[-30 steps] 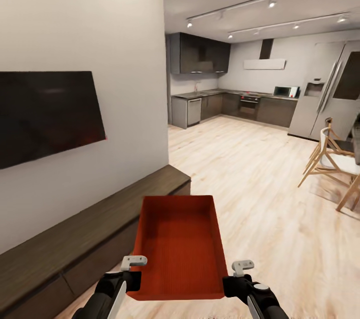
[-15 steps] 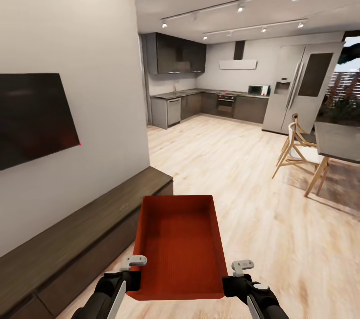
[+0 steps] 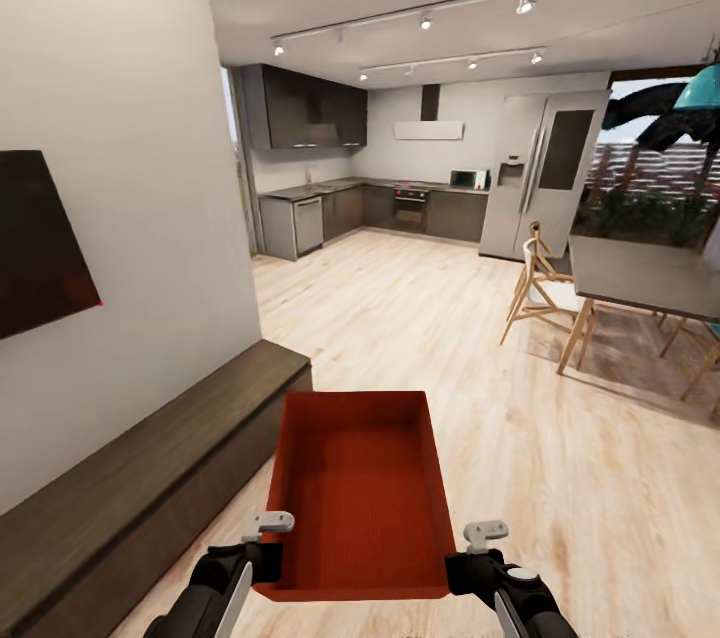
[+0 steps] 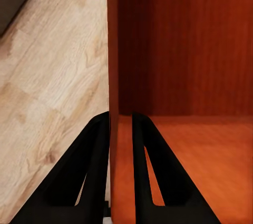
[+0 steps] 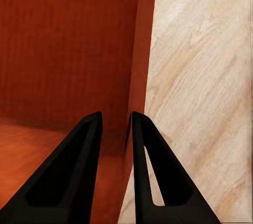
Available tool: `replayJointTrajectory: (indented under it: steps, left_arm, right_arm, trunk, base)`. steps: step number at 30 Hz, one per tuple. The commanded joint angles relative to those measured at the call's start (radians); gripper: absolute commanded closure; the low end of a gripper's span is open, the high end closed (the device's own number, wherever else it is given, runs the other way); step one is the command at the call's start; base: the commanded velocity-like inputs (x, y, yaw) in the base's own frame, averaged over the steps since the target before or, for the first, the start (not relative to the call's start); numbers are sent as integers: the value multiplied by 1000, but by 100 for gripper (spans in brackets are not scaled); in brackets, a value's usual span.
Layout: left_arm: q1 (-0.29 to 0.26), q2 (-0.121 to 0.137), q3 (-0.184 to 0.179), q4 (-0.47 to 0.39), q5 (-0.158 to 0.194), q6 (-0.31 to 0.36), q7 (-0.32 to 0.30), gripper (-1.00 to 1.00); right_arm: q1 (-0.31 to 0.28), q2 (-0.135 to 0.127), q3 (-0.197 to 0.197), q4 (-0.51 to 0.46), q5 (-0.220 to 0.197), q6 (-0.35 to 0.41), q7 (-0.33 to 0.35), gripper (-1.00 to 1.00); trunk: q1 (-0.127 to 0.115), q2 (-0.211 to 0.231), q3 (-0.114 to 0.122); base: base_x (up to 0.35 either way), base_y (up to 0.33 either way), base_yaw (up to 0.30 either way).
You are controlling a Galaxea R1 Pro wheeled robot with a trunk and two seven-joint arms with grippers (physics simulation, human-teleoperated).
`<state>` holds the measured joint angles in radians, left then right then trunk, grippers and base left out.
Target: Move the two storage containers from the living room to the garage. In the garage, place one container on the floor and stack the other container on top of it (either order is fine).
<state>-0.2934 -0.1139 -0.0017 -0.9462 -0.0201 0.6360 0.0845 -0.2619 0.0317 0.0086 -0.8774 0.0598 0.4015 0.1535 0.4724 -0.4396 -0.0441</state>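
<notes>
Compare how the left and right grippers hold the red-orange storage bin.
The left gripper pinches the red-orange rectangular storage bin's left side wall, while the right gripper pinches its right side wall. At the left gripper the light wood-plank floor lies beyond the left finger, at the right gripper beyond the right finger. Both have black fingers, one inside the bin and one outside, near its close end.

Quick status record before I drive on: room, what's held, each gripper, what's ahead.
room: wood-plank floor, open to a kitchen; not the garage
held: one storage container, open side up, nothing in it, carried off the floor
left gripper: shut on the container's left wall
right gripper: shut on the container's right wall
left of robot: dark low cabinet under a wall TV
ahead right: dining table, wooden chair
</notes>
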Motion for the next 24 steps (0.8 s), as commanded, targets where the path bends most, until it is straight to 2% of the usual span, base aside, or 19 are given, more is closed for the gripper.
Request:
replayJointTrajectory:
  steps: [1, 24]
  left_arm:
    - [-1, 0, 5, -3, 2, 6, 2, 100]
    - [-1, -1, 5, -3, 2, 5, 1, 100]
  right_arm:
    - [0, 1, 1, -2, -6, 6, 9, 100]
    - [0, 1, 1, -2, -6, 7, 9, 100]
  trunk:
    - [1, -2, -2]
    - [1, -2, -2]
  base:
    - [0, 0, -277]
    - [0, 0, -277]
